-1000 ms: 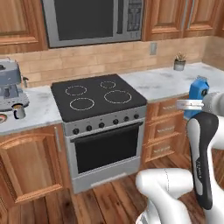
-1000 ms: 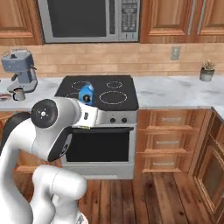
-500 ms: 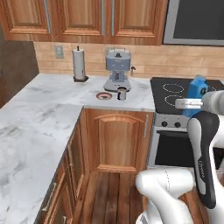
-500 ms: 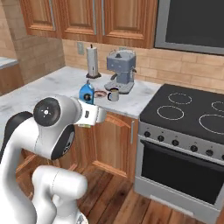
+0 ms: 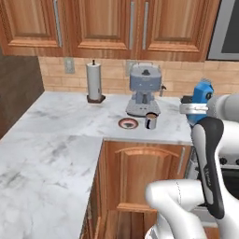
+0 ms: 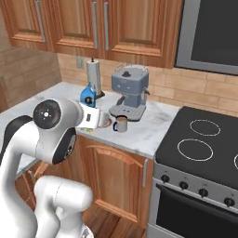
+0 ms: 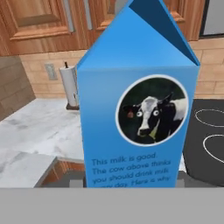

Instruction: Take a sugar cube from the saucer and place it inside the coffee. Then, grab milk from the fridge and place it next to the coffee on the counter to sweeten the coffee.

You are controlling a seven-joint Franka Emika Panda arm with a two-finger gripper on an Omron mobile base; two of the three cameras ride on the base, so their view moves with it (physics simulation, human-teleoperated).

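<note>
My gripper [image 5: 200, 106] is shut on the milk [image 5: 203, 93], a bright blue gabled carton held upright in the air at the right. From the right base camera the milk [image 6: 87, 96] rides just above my white hand. The carton [image 7: 138, 118] with its cow label stands close in front of the hand camera. The coffee [image 5: 151, 121], a dark mug with brown liquid, stands on the counter [image 5: 56, 140] before the espresso machine, left of the carton and apart from it. The saucer [image 5: 128, 123] lies just left of the mug [image 6: 121, 123].
A blue-grey espresso machine [image 5: 144, 95] stands behind the mug, with a paper towel holder [image 5: 94, 81] to its left. A black stove [image 6: 204, 144] adjoins the counter on the right. Wooden cabinets hang above. Bare marble stretches left and forward of the saucer.
The whole picture has shifted from the stove to the counter corner, so the base has moved. The milk stays in my gripper throughout.
</note>
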